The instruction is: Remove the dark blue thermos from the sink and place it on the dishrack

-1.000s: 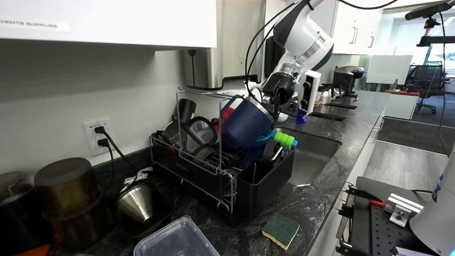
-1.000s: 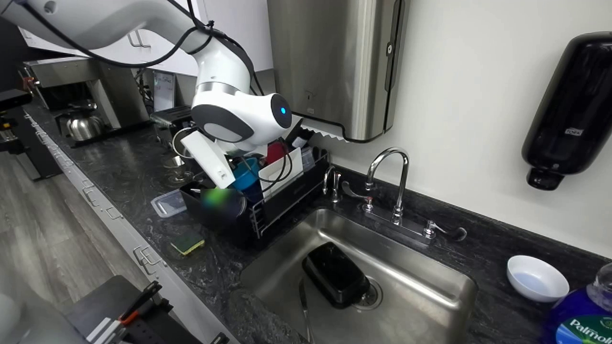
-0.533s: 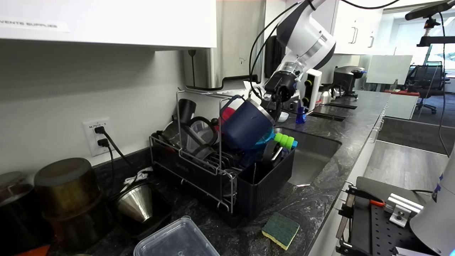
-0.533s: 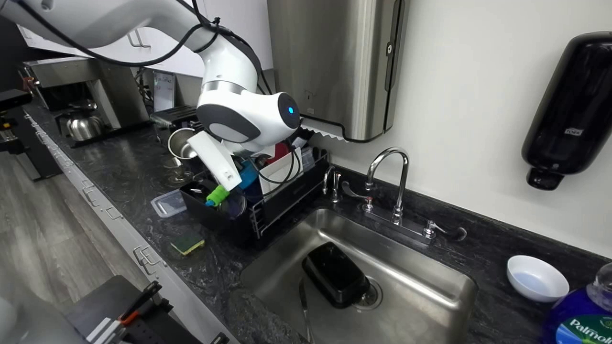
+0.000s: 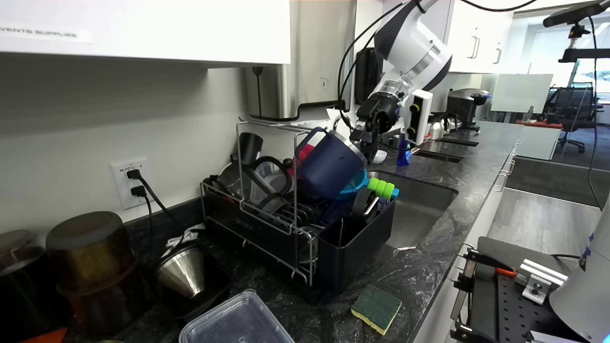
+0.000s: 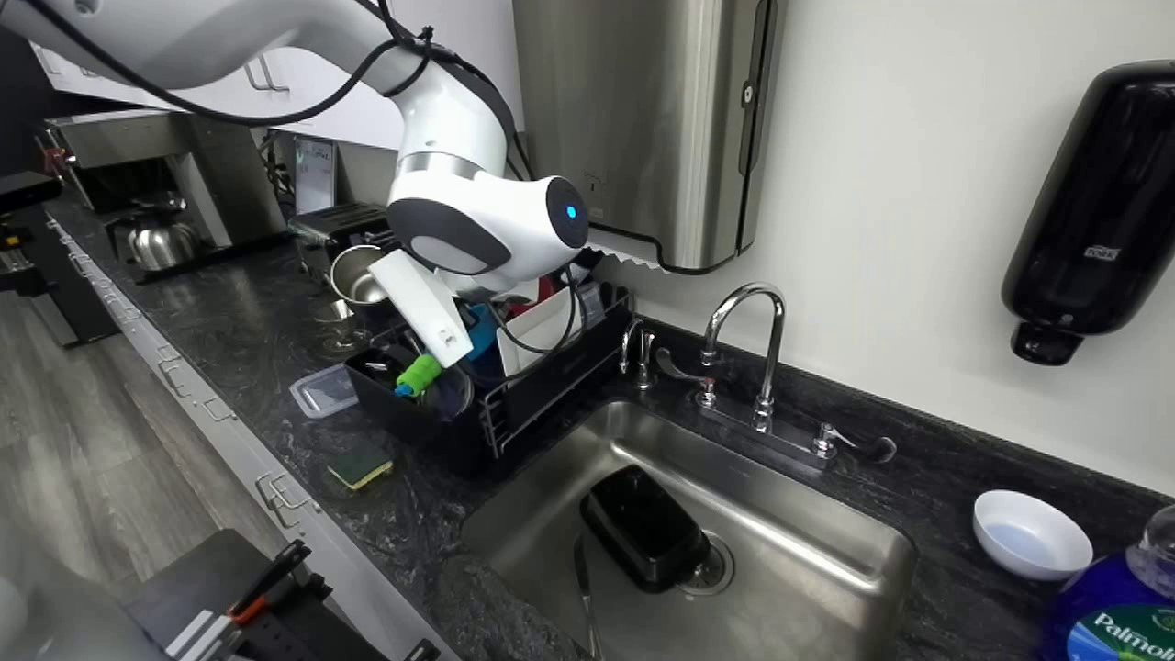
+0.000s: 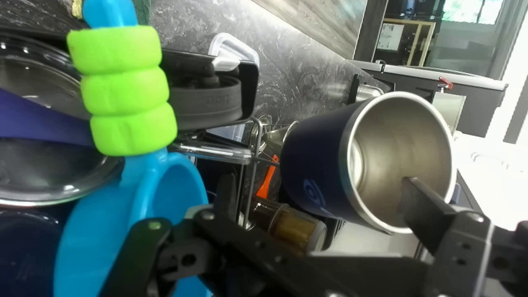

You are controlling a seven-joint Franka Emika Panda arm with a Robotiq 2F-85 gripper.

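Just beyond parted jaws: thermos [image 5: 330,166].

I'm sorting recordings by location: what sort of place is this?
Probably an office kitchenette: a silvery rectangular steel sink, a rounded black plastic wall dispenser and, in the background, a black high-backed office chair.

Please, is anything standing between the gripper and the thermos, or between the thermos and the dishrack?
Nothing visible stands between the open gripper and the dark blue thermos; the wrist view looks into its mouth. The thermos already sits tilted in the dishrack, so nothing blocks that.
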